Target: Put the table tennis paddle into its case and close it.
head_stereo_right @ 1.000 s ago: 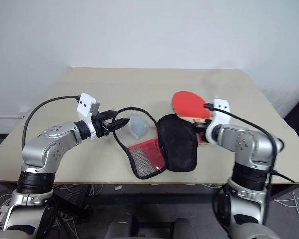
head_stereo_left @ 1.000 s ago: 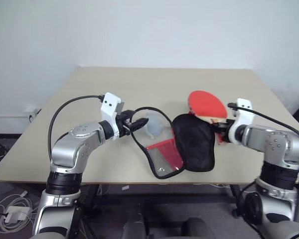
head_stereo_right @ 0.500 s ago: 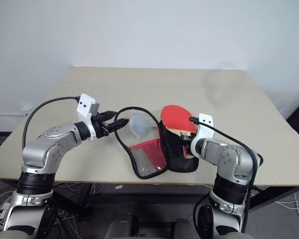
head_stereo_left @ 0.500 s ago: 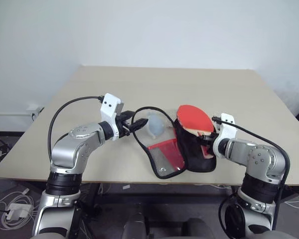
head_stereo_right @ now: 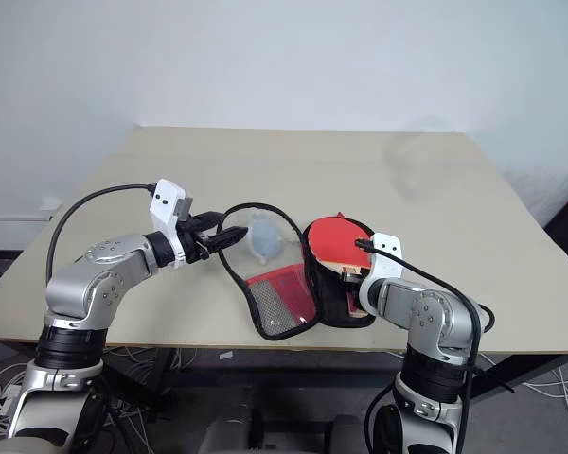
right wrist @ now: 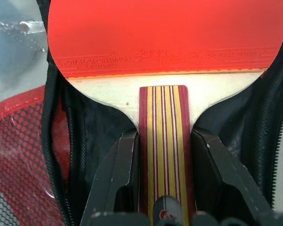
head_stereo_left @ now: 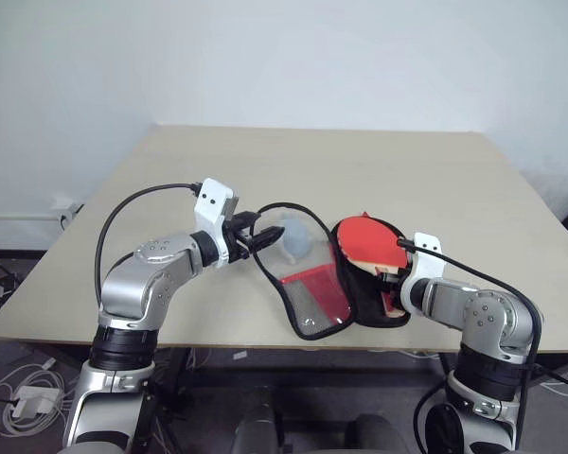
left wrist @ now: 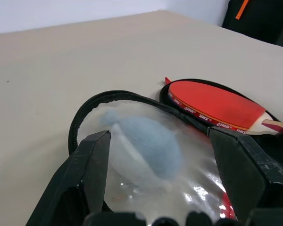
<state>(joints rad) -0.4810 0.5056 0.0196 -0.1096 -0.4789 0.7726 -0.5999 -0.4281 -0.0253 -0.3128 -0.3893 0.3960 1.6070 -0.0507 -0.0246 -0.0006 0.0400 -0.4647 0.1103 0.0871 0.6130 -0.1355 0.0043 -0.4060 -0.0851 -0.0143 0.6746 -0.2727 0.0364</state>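
The right claw (right wrist: 162, 155) is clamped on the striped handle of the table tennis paddle (head_stereo_left: 367, 242), whose red face lies inside the black half of its case (head_stereo_left: 314, 298) on the desk (head_stereo_left: 265, 161); printing along the rubber's edge reads "POWER FOR CHAMPION". The left claw (head_stereo_left: 257, 240) stands open at the raised clear flap's black zip edging, fingers (left wrist: 92, 160) spread wide around it; a pale grey-blue wad (left wrist: 148, 143) shows behind the flap.

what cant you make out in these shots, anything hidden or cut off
- Paddle: the right wrist view's top edge cuts off its face, and the right gripper covers the handle's end.
- Case: head views, paddle and right arm hide its inside.
- Left gripper: whether it touches the clear flap is unclear.
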